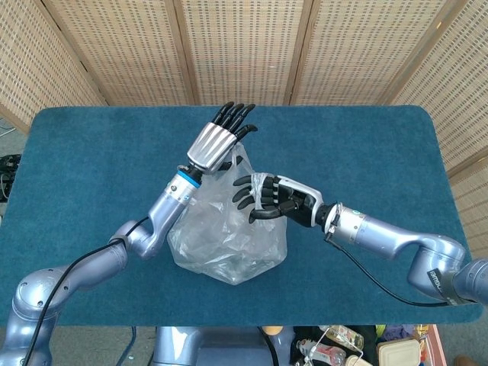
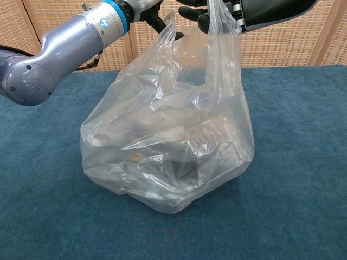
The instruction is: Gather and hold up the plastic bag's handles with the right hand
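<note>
A clear plastic bag [image 1: 225, 236] with dark contents sits mid-table, also filling the chest view [image 2: 168, 146]. My right hand [image 1: 265, 202] hovers over the bag's top, fingers curled around the right handle [image 2: 219, 38], which is pulled up taut. My left hand [image 1: 219, 141] reaches in from the left, fingers stretched long. Its thumb [image 2: 161, 21] meets the raised left handle [image 2: 171, 27], which it hooks. The two handles stand close together, a small gap apart. The tops of both hands are cut off in the chest view.
The bag rests on a blue-carpeted table [image 1: 366, 137]. Woven folding screens [image 1: 244, 46] stand behind the far edge. My left forearm [image 2: 70, 38] crosses the upper left of the chest view.
</note>
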`<state>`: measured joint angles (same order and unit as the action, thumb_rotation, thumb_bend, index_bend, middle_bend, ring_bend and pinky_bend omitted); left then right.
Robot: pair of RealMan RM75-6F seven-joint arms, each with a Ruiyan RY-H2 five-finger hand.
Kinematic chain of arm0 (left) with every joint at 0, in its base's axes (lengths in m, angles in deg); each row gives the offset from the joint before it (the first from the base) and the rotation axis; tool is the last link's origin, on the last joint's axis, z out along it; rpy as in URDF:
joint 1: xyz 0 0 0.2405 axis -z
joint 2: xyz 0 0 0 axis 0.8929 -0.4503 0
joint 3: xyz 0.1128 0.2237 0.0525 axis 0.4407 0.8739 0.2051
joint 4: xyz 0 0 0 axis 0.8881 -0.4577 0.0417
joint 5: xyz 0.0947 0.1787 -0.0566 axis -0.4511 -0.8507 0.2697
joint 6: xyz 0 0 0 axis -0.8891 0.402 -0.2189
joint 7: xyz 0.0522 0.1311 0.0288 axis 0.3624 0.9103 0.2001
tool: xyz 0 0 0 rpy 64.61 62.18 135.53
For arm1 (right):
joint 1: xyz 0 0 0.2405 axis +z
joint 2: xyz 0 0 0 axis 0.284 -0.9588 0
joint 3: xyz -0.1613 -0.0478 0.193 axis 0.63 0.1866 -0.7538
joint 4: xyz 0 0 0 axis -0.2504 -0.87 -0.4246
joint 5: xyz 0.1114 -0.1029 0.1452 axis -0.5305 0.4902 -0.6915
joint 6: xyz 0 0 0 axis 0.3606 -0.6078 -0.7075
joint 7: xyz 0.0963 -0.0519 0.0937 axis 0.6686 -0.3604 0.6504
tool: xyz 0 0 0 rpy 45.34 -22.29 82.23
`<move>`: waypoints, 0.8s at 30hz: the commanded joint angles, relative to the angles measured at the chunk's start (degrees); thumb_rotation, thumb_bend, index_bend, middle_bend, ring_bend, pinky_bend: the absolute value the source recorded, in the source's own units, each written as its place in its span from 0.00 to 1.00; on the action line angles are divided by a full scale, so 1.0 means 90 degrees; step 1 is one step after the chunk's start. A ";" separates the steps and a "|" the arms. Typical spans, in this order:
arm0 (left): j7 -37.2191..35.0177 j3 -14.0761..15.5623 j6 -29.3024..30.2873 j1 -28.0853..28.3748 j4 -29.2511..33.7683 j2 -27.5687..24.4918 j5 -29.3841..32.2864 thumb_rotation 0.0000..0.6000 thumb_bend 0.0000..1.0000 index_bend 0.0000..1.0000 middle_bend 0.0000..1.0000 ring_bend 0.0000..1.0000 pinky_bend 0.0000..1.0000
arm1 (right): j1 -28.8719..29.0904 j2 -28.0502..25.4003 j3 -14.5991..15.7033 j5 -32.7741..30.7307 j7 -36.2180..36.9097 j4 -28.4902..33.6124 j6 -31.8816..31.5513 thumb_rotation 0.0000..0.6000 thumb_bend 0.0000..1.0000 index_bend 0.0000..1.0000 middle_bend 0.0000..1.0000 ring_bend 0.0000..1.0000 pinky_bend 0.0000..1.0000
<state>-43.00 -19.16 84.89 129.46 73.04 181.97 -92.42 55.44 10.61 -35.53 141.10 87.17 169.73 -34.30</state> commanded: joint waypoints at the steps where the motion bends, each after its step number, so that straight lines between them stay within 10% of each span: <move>1: -0.0189 -0.0059 0.0269 0.0119 -0.0313 0.0211 0.0007 1.00 0.31 0.25 0.00 0.00 0.03 | -0.0008 -0.0001 0.0005 0.0014 0.0017 -0.0020 -0.0012 1.00 0.00 0.27 0.38 0.35 0.46; 24: -0.2359 -0.0477 0.0910 0.0310 -0.1050 0.0637 0.0562 1.00 0.32 0.38 0.01 0.05 0.19 | 0.0043 0.0178 -0.0046 -0.0037 -0.0050 -0.0114 0.0087 1.00 0.00 0.27 0.38 0.35 0.46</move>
<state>-62.82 -23.41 92.17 132.83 63.79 187.79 -87.61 55.82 12.19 -35.92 140.79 86.74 168.69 -33.53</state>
